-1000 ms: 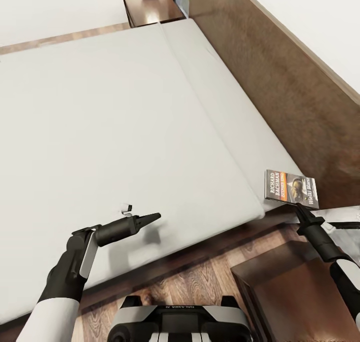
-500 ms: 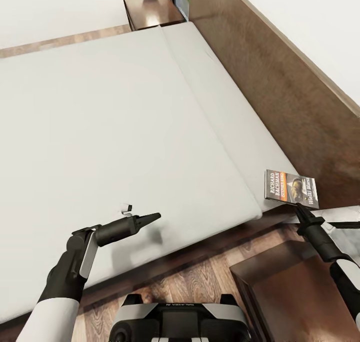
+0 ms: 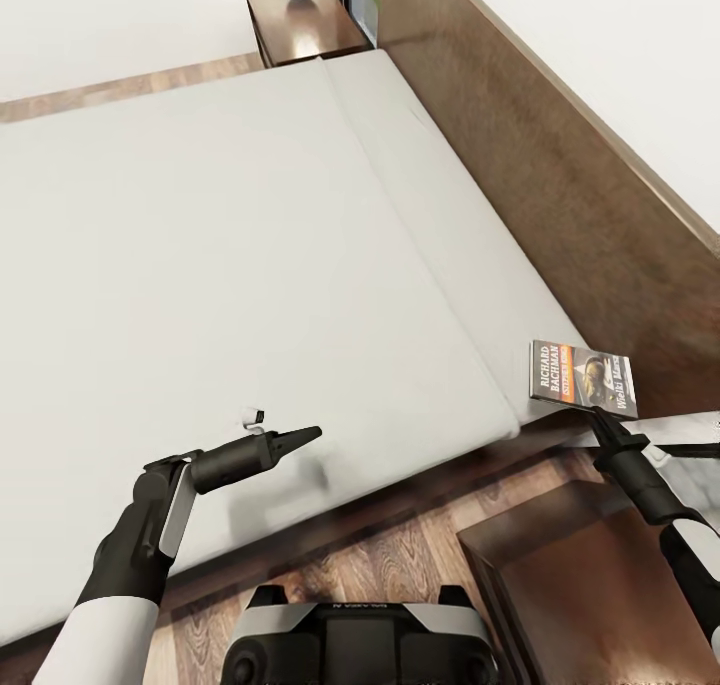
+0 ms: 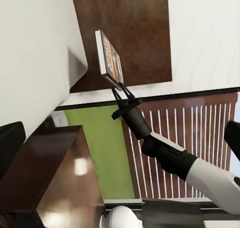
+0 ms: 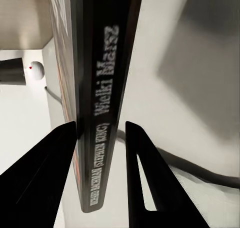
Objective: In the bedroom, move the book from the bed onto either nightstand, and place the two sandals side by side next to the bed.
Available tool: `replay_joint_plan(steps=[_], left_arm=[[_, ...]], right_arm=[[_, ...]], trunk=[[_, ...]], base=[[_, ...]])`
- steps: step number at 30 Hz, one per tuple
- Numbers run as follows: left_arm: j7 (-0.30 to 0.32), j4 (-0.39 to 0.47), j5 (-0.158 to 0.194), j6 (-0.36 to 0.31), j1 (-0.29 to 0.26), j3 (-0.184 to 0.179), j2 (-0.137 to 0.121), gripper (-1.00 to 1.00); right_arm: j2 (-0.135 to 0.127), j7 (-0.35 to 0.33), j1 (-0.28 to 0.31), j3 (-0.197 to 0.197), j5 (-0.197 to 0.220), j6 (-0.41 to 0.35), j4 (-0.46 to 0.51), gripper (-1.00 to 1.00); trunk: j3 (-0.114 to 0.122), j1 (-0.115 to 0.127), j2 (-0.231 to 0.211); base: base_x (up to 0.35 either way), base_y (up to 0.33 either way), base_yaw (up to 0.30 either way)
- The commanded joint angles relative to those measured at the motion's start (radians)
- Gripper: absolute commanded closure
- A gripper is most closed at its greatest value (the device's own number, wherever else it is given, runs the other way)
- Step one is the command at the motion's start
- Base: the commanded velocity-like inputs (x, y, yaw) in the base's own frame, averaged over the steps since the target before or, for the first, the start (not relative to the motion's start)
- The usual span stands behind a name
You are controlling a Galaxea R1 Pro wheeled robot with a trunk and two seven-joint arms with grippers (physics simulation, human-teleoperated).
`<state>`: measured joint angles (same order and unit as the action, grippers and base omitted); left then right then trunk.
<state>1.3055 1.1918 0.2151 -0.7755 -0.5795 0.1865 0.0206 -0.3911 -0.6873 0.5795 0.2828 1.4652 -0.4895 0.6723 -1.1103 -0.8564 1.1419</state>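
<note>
Both arms held steady while the head camera crept sideways. Right gripper clamped the book by its edge, lifted off the bed corner above the nightstand (glossy top). Left gripper hovered over the mattress, fingers wide open.

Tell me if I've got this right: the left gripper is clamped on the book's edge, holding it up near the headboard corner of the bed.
Not quite. It's the right gripper that is clamped on the book, as the head view shows. The left gripper hangs over the mattress holding nothing. The rest stands: the book is held up by its edge near the headboard corner of the bed.
</note>
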Motion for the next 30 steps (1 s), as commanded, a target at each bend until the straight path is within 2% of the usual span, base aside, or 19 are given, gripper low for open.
replay_joint_plan(steps=[1,12,18,20,23,25,26,27,28,29,30], left_arm=[[0.003,0.0,0.0,-0.01,0.0,0.002,0.001,-1.0],[0.003,0.0,0.0,-0.008,0.0,0.0,0.002,-1.0],[0.003,0.0,-0.001,-0.008,0.0,-0.001,0.002,-1.0],[0.003,-0.001,-0.001,-0.008,0.0,-0.002,0.002,-1.0],[0.002,-0.001,-0.001,-0.008,0.0,-0.002,0.003,-1.0],[0.001,-0.001,-0.002,-0.008,0.0,-0.002,0.003,-1.0],[0.0,-0.001,-0.002,-0.008,0.0,-0.002,0.003,-1.0],[-0.001,-0.001,-0.002,-0.008,0.0,-0.003,0.004,-1.0],[-0.002,-0.001,-0.002,-0.008,0.0,-0.003,0.004,-1.0],[-0.002,-0.002,-0.002,-0.008,0.0,-0.004,0.004,-1.0],[-0.002,-0.002,-0.002,-0.008,0.0,-0.004,0.004,-1.0]], right_arm=[[0.0,0.0,0.0,0.001,0.006,-0.007,0.0,1.0],[0.001,-0.001,0.0,0.0,0.002,-0.008,0.018,1.0],[0.003,-0.005,0.0,-0.007,-0.011,-0.012,0.104,1.0],[0.003,-0.005,0.0,-0.011,-0.04,-0.019,0.132,1.0],[0.004,-0.006,0.0,-0.022,-0.113,-0.045,0.154,1.0],[0.005,-0.006,0.0,-0.046,-0.202,-0.096,0.165,1.0],[0.005,-0.006,0.0,-0.056,-0.222,-0.111,0.168,1.0],[0.008,-0.006,0.0,-0.109,-0.282,-0.162,0.187,1.0],[0.009,-0.006,0.0,-0.125,-0.291,-0.171,0.193,1.0],[0.011,-0.006,0.0,-0.162,-0.304,-0.183,0.203,1.0],[0.012,-0.006,0.0,-0.182,-0.309,-0.188,0.207,1.0]], trunk=[[0.003,0.004,-0.007],[0.037,0.046,-0.084],[0.056,0.069,-0.126],[0.062,0.077,-0.14],[0.072,0.088,-0.161],[0.078,0.096,-0.175],[0.081,0.1,-0.182],[0.084,0.104,-0.189],[0.087,0.107,-0.196],[0.091,0.111,-0.203],[0.094,0.115,-0.21]], base=[[0.0,0.0,0.0],[0.0,0.0,0.0],[0.0,0.0,0.0],[0.0,0.0,0.0],[0.0,0.0,0.0],[0.0,0.0,0.0],[0.0,0.0,0.0],[0.0,0.0,0.0],[0.0,0.0,0.0],[0.0,0.0,0.0],[0.0,0.0,0.0]])
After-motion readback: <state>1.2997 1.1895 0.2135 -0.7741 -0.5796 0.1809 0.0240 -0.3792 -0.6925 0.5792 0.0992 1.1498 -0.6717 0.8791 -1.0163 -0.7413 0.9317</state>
